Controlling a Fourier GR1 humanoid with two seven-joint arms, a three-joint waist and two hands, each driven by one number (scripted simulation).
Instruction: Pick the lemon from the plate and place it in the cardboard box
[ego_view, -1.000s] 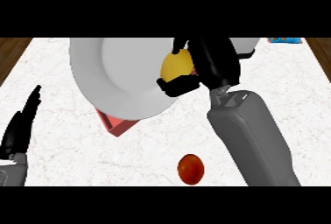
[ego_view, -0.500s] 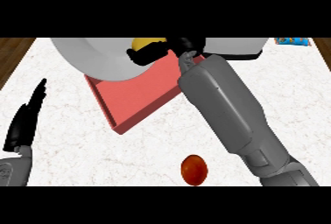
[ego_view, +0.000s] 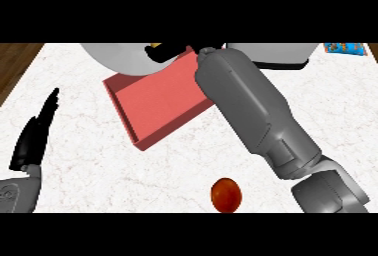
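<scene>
A thin sliver of the yellow lemon (ego_view: 155, 45) shows at the top of the head view, with the black fingers of my right hand (ego_view: 168, 50) curled round it. They sit over the near rim of the grey-white plate (ego_view: 122, 57), which lies at the far left and overlaps the far corner of the red shallow box (ego_view: 155, 105). My right forearm crosses the box's right side and hides most of the hand. My left hand (ego_view: 35, 135) rests open at the left edge, fingers up.
A red-orange round fruit (ego_view: 227, 195) lies on the white marble counter (ego_view: 88, 175) near the front. A pale grey object (ego_view: 277, 55) and a blue packet (ego_view: 344, 48) sit at the far right. Dark wood shows beyond the counter's left edge.
My right arm has stretched farther away and to the left with the lemon in its hand. The plate has shifted up and back, baring much more of the red box. The left hand is still.
</scene>
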